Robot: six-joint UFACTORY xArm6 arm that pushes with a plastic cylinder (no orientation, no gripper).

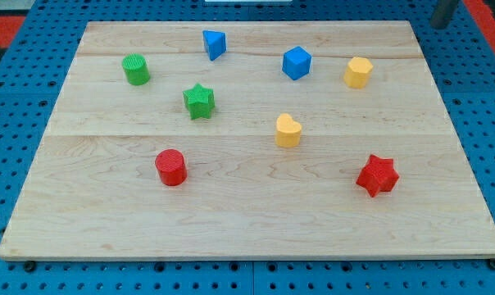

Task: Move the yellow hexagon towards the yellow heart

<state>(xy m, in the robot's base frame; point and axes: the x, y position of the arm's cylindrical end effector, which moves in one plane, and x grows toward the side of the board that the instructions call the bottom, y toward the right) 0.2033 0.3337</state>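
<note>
The yellow hexagon (357, 72) stands near the board's upper right. The yellow heart (288, 130) stands near the middle, below and to the left of the hexagon. My tip (439, 24) shows at the view's top right, just beyond the board's top right corner, well up and to the right of the hexagon and touching no block.
A blue cube stands left of the yellow hexagon. A blue triangular block (214, 43), a green cylinder (136, 70), a green star (199, 101), a red cylinder (171, 167) and a red star (377, 174) are spread over the wooden board (247, 221).
</note>
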